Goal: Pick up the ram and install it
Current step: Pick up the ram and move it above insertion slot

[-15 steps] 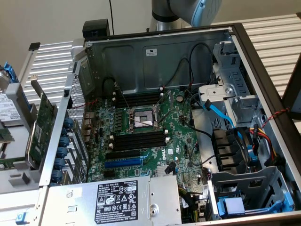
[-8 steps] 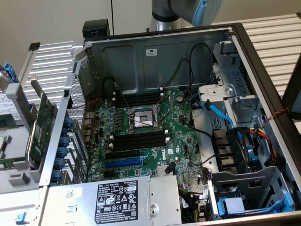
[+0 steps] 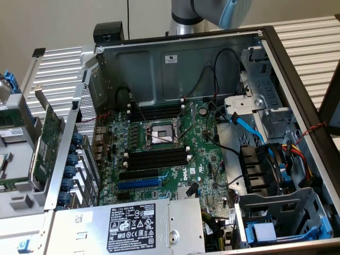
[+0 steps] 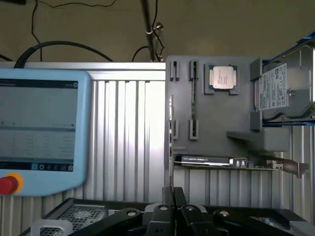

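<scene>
In the wrist view my gripper (image 4: pixel 173 194) is shut, its two black fingertips pressed on a thin pale strip seen edge-on. This strip, the ram (image 4: pixel 171 129), runs straight out from between the fingertips, across the edge of a grey parts holder (image 4: pixel 216 118). In the exterior view part of my arm (image 3: pixel 212 11) hangs high above the back wall of the open computer case (image 3: pixel 175 64). Below it lies the green motherboard (image 3: pixel 204 159) with long black memory slots (image 3: pixel 156 158) on both sides of the processor socket (image 3: pixel 159 135).
The grey holder carries a processor (image 4: pixel 221 77), a hard drive (image 4: pixel 285 91) and a green expansion card (image 4: pixel 221 161), which also stands left of the case (image 3: pixel 45 141). A blue teach pendant (image 4: pixel 39 128) lies on the ribbed table. Cables, a fan (image 3: pixel 263 170) and a power supply (image 3: pixel 133 226) crowd the case.
</scene>
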`<state>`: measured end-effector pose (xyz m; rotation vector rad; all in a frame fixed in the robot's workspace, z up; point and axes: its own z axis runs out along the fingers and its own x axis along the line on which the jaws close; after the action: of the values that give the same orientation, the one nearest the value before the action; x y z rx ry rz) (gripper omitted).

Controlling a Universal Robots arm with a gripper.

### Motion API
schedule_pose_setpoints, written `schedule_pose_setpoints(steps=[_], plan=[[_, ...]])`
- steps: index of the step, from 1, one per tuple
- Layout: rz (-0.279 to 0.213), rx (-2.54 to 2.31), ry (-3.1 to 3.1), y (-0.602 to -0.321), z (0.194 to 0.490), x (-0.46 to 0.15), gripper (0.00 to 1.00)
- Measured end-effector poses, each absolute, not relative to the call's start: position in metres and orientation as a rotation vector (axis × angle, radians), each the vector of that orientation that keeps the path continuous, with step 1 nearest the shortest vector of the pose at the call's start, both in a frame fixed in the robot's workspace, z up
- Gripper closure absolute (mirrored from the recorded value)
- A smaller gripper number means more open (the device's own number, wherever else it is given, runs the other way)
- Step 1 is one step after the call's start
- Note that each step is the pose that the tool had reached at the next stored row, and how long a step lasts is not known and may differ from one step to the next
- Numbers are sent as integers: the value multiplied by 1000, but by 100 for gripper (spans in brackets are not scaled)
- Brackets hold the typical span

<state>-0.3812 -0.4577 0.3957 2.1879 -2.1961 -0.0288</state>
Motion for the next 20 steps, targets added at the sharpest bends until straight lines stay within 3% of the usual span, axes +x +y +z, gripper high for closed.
schedule_pose_setpoints(steps=[10,20], plan=[[-60,2174,-2181,-461,425,-345,88],[-65,2171,-2178,-462,429,-300,88]])
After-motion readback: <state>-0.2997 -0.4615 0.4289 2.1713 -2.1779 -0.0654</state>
